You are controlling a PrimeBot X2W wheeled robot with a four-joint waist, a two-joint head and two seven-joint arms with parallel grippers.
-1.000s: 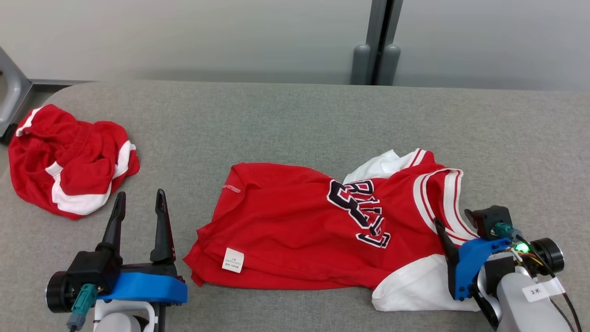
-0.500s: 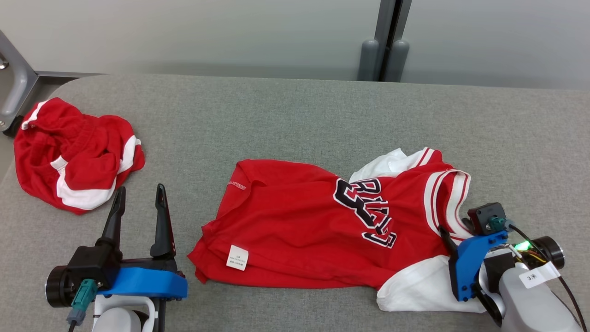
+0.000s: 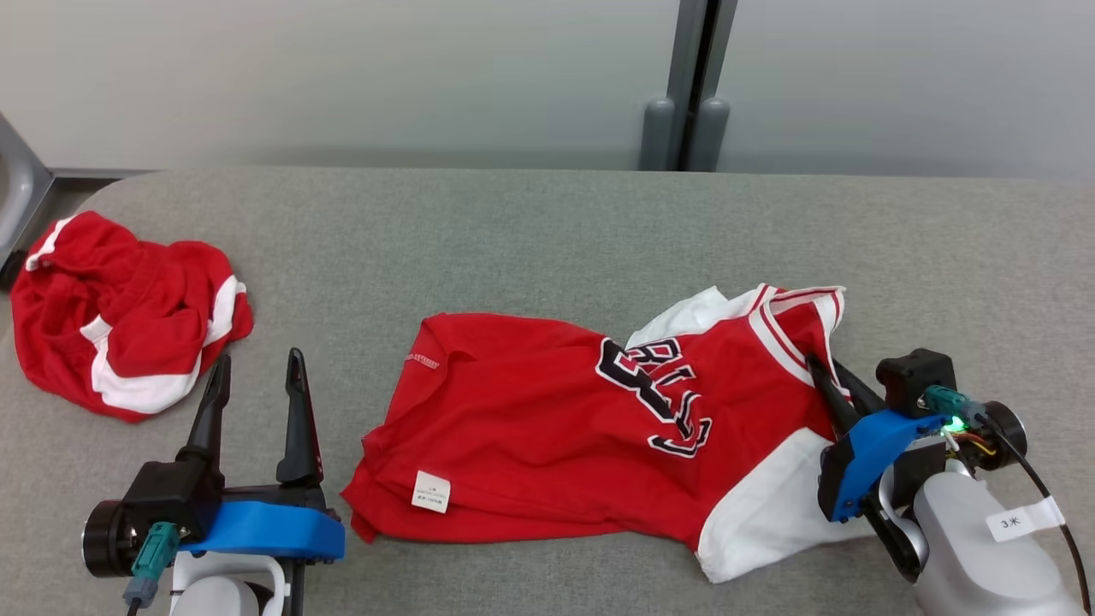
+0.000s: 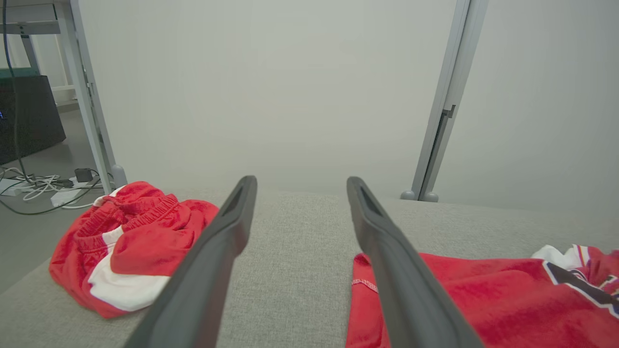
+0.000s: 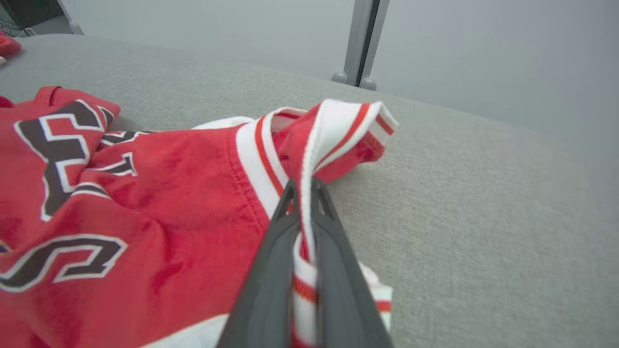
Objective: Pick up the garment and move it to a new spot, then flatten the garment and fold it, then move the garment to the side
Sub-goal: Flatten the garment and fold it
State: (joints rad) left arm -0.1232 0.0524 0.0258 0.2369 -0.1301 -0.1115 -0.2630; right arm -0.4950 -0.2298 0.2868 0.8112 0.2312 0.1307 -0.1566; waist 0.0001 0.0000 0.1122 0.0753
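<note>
I see the grey padded table [image 3: 547, 231] reaching right, its end cut off by the frame. The red jersey [image 3: 513, 419] lies rumpled centre-right on its near side, and its lettering is creased, so I can't read it whole. A second red-and-white garment [image 3: 120, 325] is bunched at the far left. My right gripper [image 3: 823, 370] is clamped on the jersey's striped trim [image 5: 338, 125]. My left gripper [image 3: 260, 358] hovers with its fingers apart between the two garments. The print on the white tag [image 3: 430, 490] is too small to read.
</note>
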